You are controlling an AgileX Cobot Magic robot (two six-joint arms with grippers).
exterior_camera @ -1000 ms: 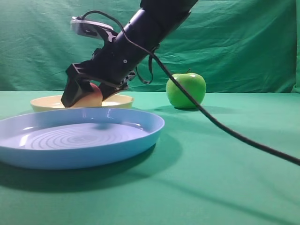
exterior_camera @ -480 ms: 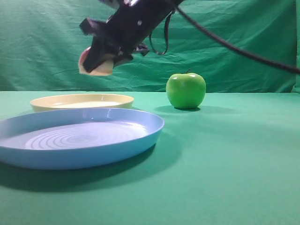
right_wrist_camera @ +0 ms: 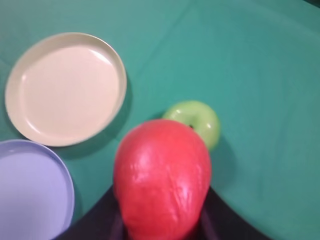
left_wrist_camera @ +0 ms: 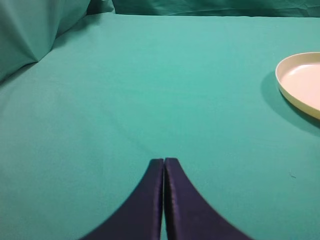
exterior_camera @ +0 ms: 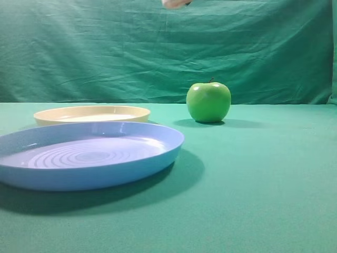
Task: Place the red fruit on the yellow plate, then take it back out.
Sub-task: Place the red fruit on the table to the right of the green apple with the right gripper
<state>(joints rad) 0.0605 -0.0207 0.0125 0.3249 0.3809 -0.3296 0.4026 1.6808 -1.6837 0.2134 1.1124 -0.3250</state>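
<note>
One relation governs whatever comes next: the red fruit (right_wrist_camera: 161,177) sits clamped in the right gripper (right_wrist_camera: 162,220), high above the table, so the only way left to go is down. Seen from the right wrist, the yellow plate (right_wrist_camera: 65,89) lies below and off to the upper left, bare of fruit; the green apple (right_wrist_camera: 195,122) lies almost straight beneath the fruit, just past its far edge, and the blue plate (right_wrist_camera: 32,190) shows at the lower left. As I judge it, the fruit needs a bare stretch of green cloth (exterior_camera: 253,179) to land on — away from apple and plates. The fruit looks slightly long, its long axis running away from the camera between the jaws.

The left gripper (left_wrist_camera: 164,165) is pressed shut on nothing, low over the cloth with the yellow plate's rim off to its right — nearer the table, but playing no part.

Much is hidden. In the high view only a pale sliver at the top edge hints at the fruit; the arm is out of frame. The right fingers are mostly covered by the fruit — only dark edges show.
</note>
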